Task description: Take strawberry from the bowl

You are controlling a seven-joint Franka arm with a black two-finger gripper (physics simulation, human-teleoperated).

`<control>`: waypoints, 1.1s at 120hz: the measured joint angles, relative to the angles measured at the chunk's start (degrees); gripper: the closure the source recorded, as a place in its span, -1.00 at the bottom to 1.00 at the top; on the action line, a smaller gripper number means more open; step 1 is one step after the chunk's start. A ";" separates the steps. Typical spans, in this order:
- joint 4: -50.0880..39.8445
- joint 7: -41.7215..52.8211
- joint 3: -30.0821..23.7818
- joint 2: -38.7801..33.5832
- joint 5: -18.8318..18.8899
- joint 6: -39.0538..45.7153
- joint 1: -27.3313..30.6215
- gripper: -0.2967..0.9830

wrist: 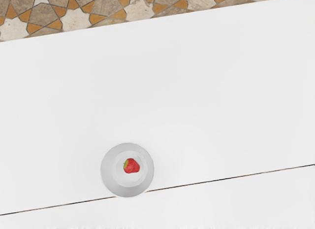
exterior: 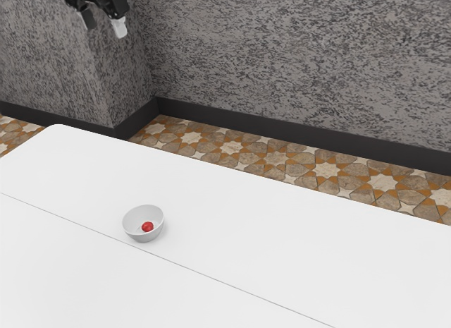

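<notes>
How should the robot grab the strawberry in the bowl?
From straight above, I think: the bowl is open on top, but its wall rings the strawberry. The pincer could pinch the berry's fat red middle, with one finger on each side.

white tabletop [exterior: 296, 229], rounded corner, thin dark seam [exterior: 225, 281] running lengthwise. behind: mottled grey walls [exterior: 303, 60] meeting at projecting corner, black baseboard [exterior: 296, 139]. floor [exterior: 325, 170]: patterned tile, beige stars, orange accents. lighting even, bright.
</notes>
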 joint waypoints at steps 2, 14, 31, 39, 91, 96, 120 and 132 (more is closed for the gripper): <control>-0.01 -0.09 0.03 0.24 0.05 0.01 -0.05 -0.53; -0.23 -0.56 0.25 1.84 0.96 0.03 0.13 -0.53; -15.64 -1.11 1.62 -2.84 5.71 3.19 1.34 -0.53; -24.02 -1.37 1.66 -4.41 7.12 5.50 1.28 -0.54; -48.40 0.62 2.22 6.70 6.95 33.91 10.65 -0.53; -48.74 0.41 2.10 7.16 6.55 35.68 10.45 -0.45; -53.74 -3.16 1.46 7.41 -2.37 41.57 9.83 -0.49; -54.59 -4.69 1.68 9.15 -3.65 43.96 10.07 -0.51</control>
